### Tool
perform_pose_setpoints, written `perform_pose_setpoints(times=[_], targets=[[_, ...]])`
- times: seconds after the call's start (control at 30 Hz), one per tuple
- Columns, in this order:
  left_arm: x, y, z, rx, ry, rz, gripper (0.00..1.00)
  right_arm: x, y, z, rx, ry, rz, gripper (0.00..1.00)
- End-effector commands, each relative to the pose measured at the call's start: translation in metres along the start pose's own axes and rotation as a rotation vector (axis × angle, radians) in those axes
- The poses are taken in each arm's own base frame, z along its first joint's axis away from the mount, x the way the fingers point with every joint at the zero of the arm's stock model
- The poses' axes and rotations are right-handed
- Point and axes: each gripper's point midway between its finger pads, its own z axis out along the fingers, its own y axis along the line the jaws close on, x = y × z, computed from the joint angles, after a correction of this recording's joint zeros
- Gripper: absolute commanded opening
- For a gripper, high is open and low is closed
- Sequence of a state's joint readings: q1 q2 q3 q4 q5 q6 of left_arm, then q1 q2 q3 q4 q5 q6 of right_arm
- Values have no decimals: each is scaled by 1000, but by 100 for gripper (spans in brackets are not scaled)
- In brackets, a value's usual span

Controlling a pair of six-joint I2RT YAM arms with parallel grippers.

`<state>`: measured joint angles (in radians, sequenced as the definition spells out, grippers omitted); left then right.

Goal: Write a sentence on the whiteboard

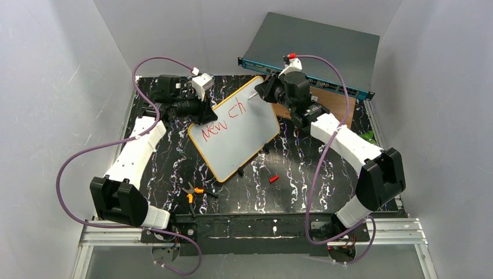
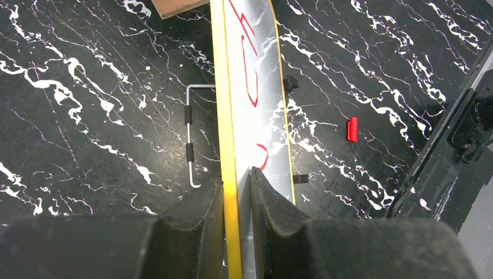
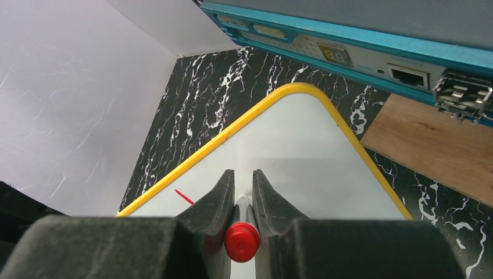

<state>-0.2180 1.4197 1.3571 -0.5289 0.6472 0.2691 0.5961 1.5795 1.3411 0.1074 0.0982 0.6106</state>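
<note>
Centrally, the rounded-corner whiteboard with a thin yellow-orange rim sits turned diagonally on the black, white-veined marble-pattern worktop. Red handwriting reading roughly "New ch" runs along its upper left part. The left hand is closed on the board's rim at the left edge, one dark padded finger on each face; in the left wrist view the board appears edge-on. The right hand is at the board's far corner, closed around a slim marker with a red rear end, its pale front end pointing at the white surface beside the last letter. A bent metal wire stand lies just behind the board. A small red cap and orange-handled pliers lie on the worktop nearer the arm bases, apart from the board. Beyond the far corner are a brown wooden board and a grey, blue-fronted rack unit.
</note>
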Motion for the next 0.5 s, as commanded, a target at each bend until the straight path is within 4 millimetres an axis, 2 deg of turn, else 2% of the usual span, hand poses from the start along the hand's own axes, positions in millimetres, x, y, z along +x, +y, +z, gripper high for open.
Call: perform_pose_setpoints(times=[0.0, 0.33, 0.47], targets=[[-4, 6, -2, -25, 12, 80, 0, -29, 21, 2, -65, -79, 15, 1], [-4, 5, -4, -26, 13, 79, 0, -23, 19, 13, -60, -65, 43, 1], [-5, 4, -3, -24, 13, 79, 0, -23, 25, 16, -81, -58, 52, 1]])
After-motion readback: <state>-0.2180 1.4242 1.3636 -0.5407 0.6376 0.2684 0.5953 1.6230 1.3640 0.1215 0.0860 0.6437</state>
